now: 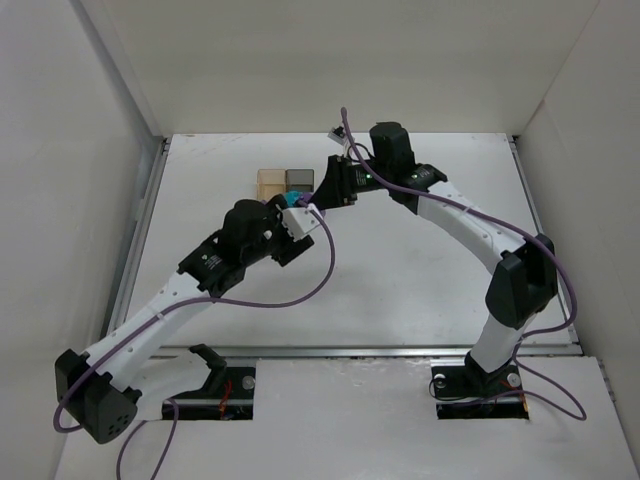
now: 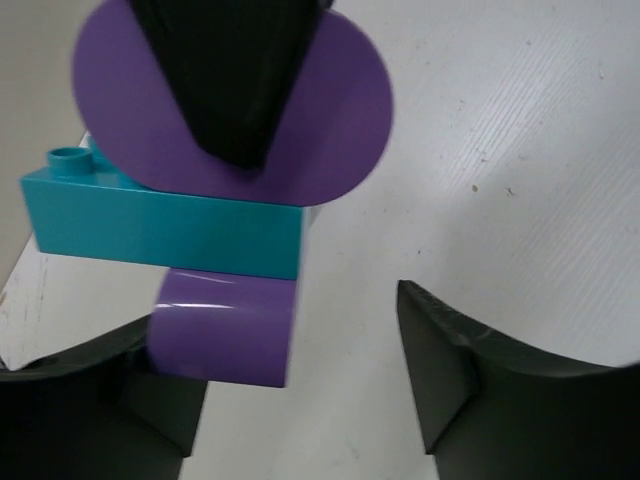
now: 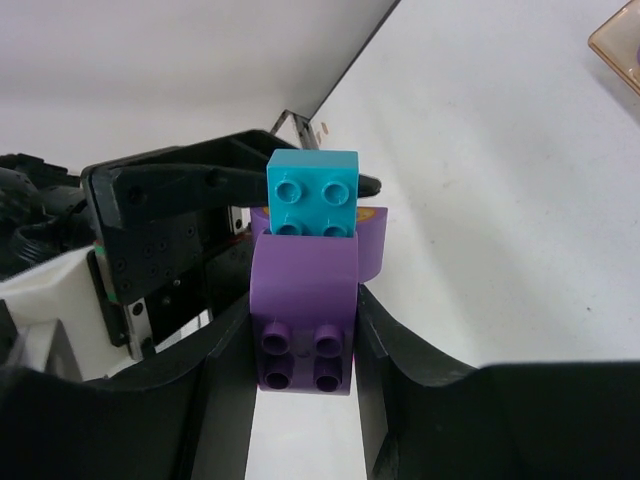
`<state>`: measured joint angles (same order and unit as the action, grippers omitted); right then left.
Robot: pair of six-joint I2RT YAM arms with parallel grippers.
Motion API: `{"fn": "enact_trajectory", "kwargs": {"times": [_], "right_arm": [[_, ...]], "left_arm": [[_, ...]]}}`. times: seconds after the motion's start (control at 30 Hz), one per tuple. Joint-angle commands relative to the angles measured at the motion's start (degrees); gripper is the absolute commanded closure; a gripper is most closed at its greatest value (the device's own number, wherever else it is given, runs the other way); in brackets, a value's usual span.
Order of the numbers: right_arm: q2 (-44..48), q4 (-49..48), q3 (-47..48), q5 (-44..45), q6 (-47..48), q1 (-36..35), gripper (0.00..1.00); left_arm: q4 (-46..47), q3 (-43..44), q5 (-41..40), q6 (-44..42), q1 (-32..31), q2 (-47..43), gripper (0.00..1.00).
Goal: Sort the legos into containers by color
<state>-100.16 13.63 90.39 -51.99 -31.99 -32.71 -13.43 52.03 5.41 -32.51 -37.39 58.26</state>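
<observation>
A stack of joined legos hangs between my two grippers: a purple brick (image 3: 303,318), a teal brick (image 3: 313,192) and a rounded purple piece (image 2: 240,115). My right gripper (image 3: 305,340) is shut on the purple brick. My left gripper (image 2: 280,305) is open. Its left finger (image 2: 100,400) is close to the purple brick (image 2: 225,330), and the teal brick (image 2: 160,225) lies just beyond. In the top view the stack (image 1: 292,200) sits between the left gripper (image 1: 303,213) and the right gripper (image 1: 320,195). The amber container (image 1: 271,182) and the grey container (image 1: 300,179) stand side by side just behind.
White walls enclose the table on the left, back and right. A corner of the amber container (image 3: 620,40) shows at the top right of the right wrist view. The left gripper's body (image 3: 170,230) is close to the left of the stack.
</observation>
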Motion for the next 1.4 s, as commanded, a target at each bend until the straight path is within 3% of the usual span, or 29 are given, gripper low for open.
{"fn": "enact_trajectory", "kwargs": {"times": [0.0, 0.17, 0.27, 0.37, 0.47, 0.67, 0.83, 1.07, 1.37], "right_arm": [[2.25, -3.61, 2.95, -0.31, -0.44, -0.6, 1.0], [2.25, -3.61, 2.95, -0.31, -0.44, -0.6, 1.0], [2.25, -3.61, 2.95, -0.84, 0.08, -0.6, 1.0], [2.25, -3.61, 2.42, -0.84, 0.08, -1.13, 1.0], [2.25, -3.61, 1.81, -0.84, 0.61, -1.13, 1.0], [2.25, -3.61, 1.28, 0.22, 0.61, -1.66, 1.0], [2.25, -3.61, 1.28, 0.22, 1.14, -2.18, 1.0], [2.25, -3.61, 0.14, 0.83, 1.14, -2.71, 1.0], [2.25, -2.55, -1.79, 3.38, 1.67, 1.24, 1.0]], "left_arm": [[1.74, 4.04, 2.67, 3.41, -0.23, -2.88, 0.39], [0.42, 5.36, 6.45, 3.95, -0.23, -3.5, 0.58], [-1.07, 5.89, 7.68, 3.95, -0.23, -3.5, 0.64], [-1.6, 6.42, 8.3, 4.56, -0.23, -2.98, 0.64], [-1.6, 6.94, 8.83, 4.56, -0.23, -2.45, 0.49], [-2.13, 7.47, 9.36, 5.09, -0.23, -2.45, 0.42], [-1.51, 7.99, 8.13, 6.23, -0.23, -1.93, 0.59], [-1.51, 8.0, 8.13, 7.54, -0.23, -1.92, 1.0], [-4.06, 4.13, 7.6, 7.55, -0.23, -2.54, 1.0]]}}
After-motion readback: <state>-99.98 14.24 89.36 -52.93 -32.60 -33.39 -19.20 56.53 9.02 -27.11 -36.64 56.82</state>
